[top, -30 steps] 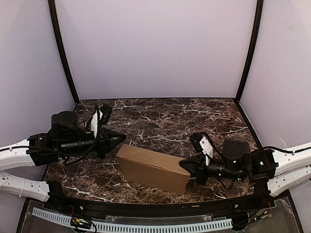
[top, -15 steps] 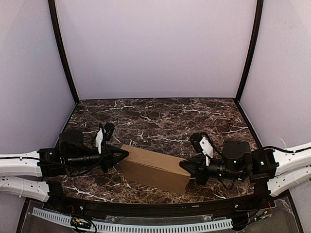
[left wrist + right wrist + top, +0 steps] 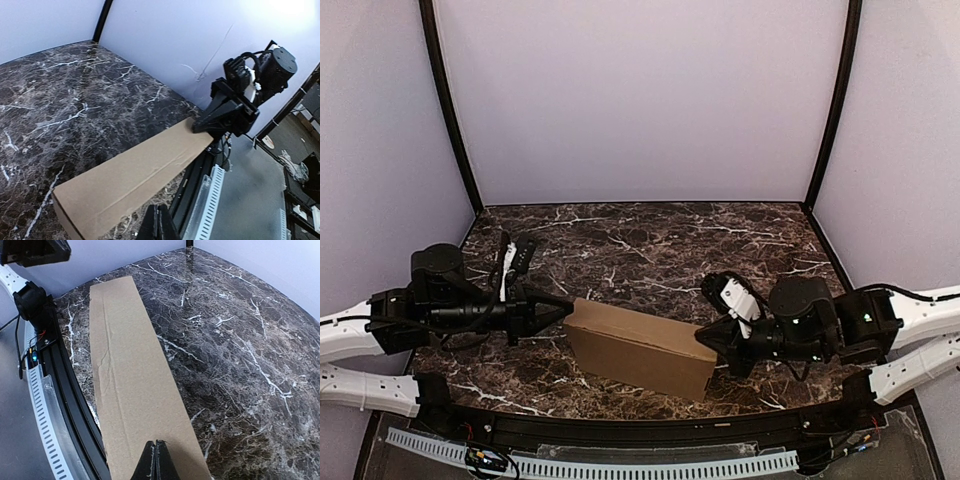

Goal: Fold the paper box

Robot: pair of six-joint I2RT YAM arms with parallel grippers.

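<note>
The paper box [image 3: 640, 345] is a closed, long brown carton lying slantwise on the marble table near the front edge. It also shows in the left wrist view [image 3: 130, 175] and the right wrist view [image 3: 135, 375]. My left gripper [image 3: 566, 308] is shut and empty, and its tip points at the box's left end. In its own view the left gripper [image 3: 161, 214] hovers just past the box's near edge. My right gripper [image 3: 701, 341] is shut and empty at the box's right end. Its tip [image 3: 156, 446] sits over the box top.
The dark marble table [image 3: 660, 250] runs back to the lilac walls. A black rail with a white slotted strip [image 3: 620, 465] lines the front edge, close to the box. The right arm's body [image 3: 235, 107] stands beyond the box's far end in the left wrist view.
The left arm dropped toward the box, then pulled slightly back and left, its tip still at the box's left end. The right arm nudged a little left. The box has barely shifted.
</note>
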